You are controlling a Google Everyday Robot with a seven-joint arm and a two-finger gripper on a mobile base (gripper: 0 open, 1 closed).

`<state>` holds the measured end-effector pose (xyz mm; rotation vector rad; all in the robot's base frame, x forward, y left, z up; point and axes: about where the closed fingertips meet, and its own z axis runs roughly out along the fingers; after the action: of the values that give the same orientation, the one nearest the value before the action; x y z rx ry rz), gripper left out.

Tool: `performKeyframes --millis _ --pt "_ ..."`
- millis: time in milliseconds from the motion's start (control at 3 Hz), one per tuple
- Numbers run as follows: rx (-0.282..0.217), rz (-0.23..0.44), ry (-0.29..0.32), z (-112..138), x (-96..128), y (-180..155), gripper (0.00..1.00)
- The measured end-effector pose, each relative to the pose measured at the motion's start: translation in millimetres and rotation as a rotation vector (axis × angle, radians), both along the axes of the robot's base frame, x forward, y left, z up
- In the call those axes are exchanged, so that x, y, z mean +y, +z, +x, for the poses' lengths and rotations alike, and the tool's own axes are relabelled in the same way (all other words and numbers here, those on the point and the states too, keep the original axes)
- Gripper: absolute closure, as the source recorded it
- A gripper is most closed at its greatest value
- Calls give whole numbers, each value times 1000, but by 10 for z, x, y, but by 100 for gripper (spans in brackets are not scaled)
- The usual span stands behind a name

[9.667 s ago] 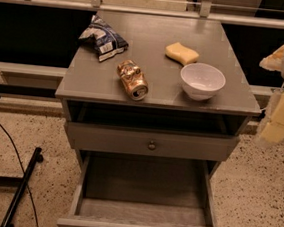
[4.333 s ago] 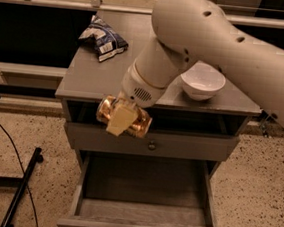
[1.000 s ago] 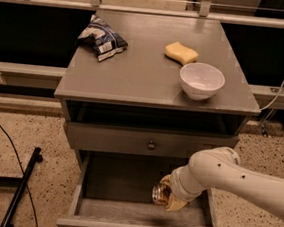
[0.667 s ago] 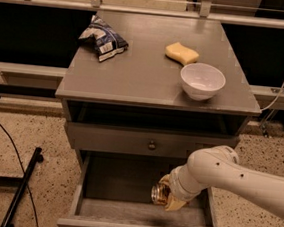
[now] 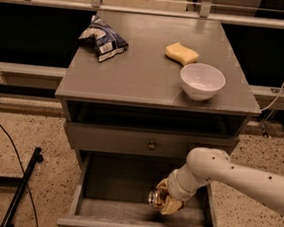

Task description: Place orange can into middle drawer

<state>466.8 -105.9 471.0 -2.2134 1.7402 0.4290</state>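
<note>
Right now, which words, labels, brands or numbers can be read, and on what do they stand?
None can be read.
On the snack bag: print on its white patch, too blurred.
On the orange can, held by the gripper inside the middle drawer: label pattern only, no legible words.

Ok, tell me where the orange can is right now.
In the camera view, the orange can is held in the gripper, down in the open middle drawer right of its centre, below the knobbed drawer front.
</note>
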Motion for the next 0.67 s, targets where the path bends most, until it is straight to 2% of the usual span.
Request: performKeyframes --millis 333,667 --pt "32 -6 23 -2 77 -364 100" --pt "11 -4 -46 -31 46 -535 82"
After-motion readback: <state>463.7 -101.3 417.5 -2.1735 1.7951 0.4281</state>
